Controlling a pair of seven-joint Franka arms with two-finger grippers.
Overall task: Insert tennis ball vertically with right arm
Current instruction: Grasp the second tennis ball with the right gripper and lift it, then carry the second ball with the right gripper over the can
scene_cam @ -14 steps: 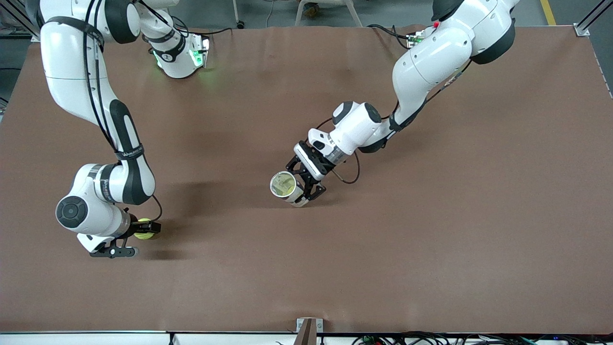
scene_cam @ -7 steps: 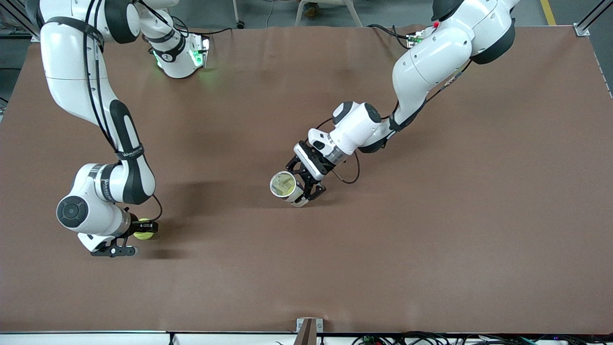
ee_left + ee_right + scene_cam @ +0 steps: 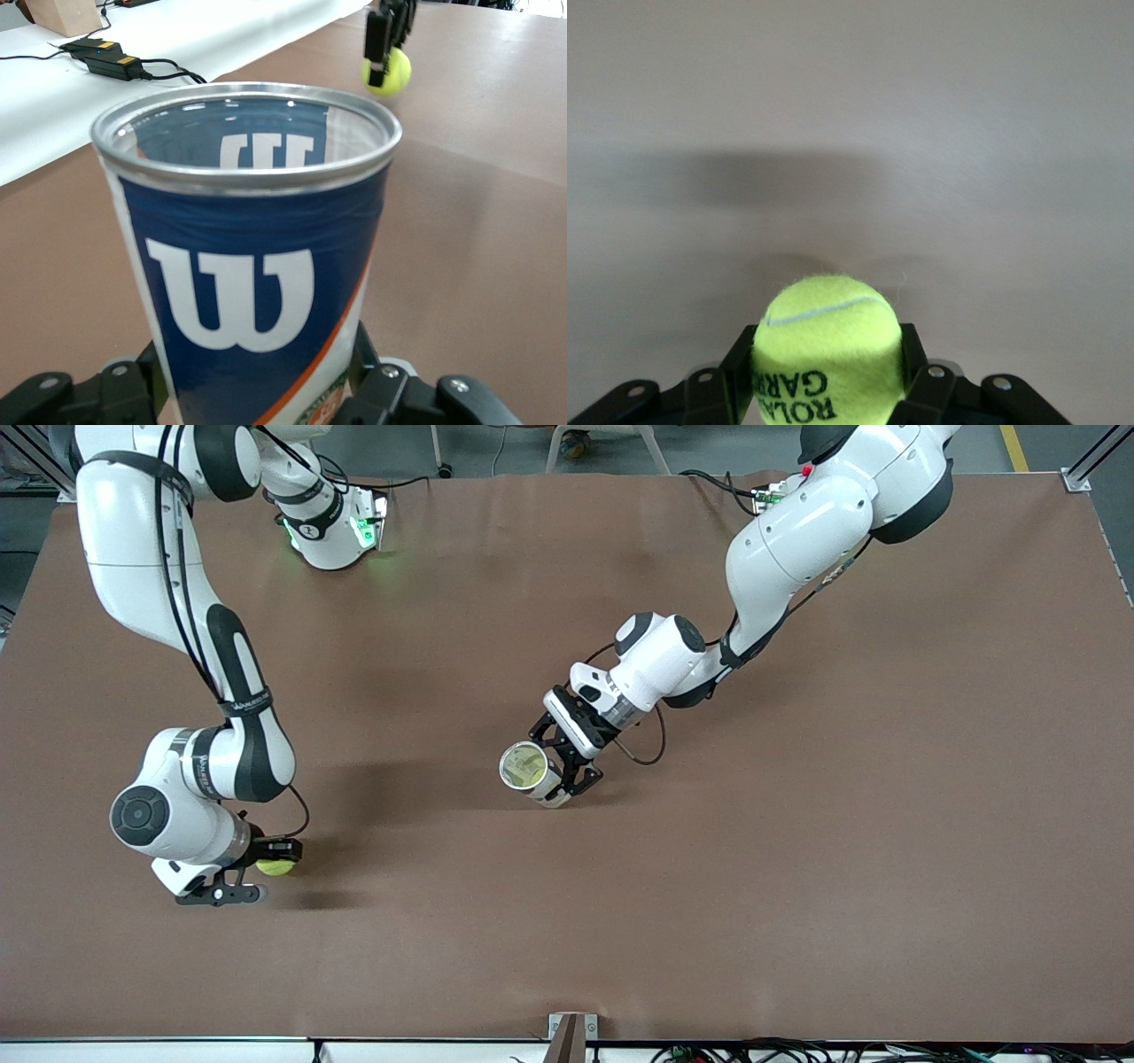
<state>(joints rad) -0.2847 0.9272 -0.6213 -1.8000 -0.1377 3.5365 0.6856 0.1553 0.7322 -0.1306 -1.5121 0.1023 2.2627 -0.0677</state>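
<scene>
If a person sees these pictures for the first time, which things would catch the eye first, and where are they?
The bright yellow tennis ball stands out first, clamped in the right pincer low over the table toward the right arm's end. Next comes the blue tennis can with its large white W, held upright and open-mouthed by the left pincer near the table's middle.

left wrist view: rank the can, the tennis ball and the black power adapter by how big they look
1. can, by far the largest, though it sits right at the camera in the left claw.
2. tennis ball, held by the right claw.
3. black power adapter: looks close to the ball's size, so this order is unsure.
</scene>
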